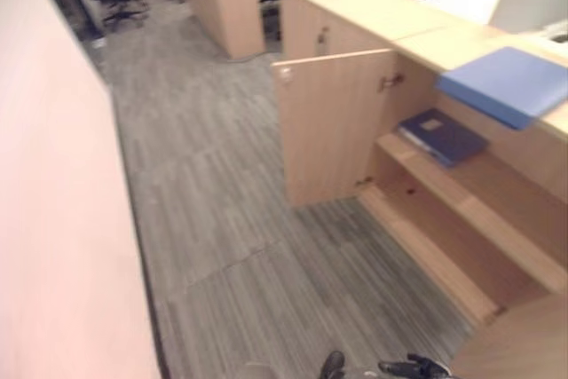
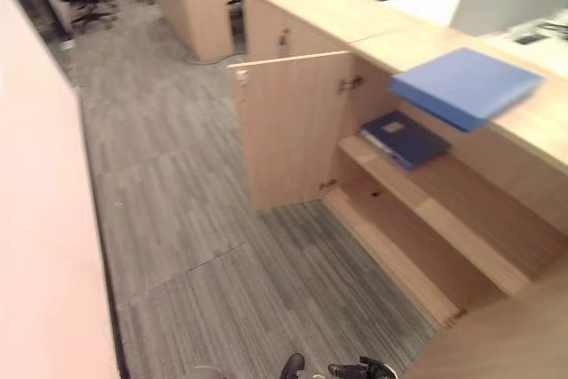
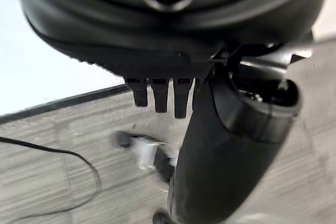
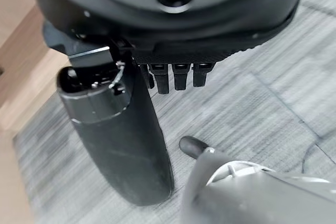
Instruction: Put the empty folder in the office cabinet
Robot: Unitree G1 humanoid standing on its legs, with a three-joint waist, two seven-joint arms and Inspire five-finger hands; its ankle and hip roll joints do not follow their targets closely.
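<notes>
Pale wood cabinet (image 1: pixel 461 219), its door (image 1: pixel 333 126) swung wide, holds one dark blue folder (image 1: pixel 441 136) flat on the upper of two shelves. A second, lighter blue folder (image 1: pixel 506 84) lies on the counter (image 1: pixel 426 37) above. Both sit well beyond the left hand (image 3: pixel 173 95) and right hand (image 4: pixel 176 74), whose fingers seemingly hang relaxed, empty, over grey striped carpet (image 1: pixel 231 246).

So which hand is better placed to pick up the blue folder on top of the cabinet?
Probably the right hand. The blue folder lies on the cabinet top, on the robot's right. Both hands hang open over the floor, the left hand on the far side.
</notes>
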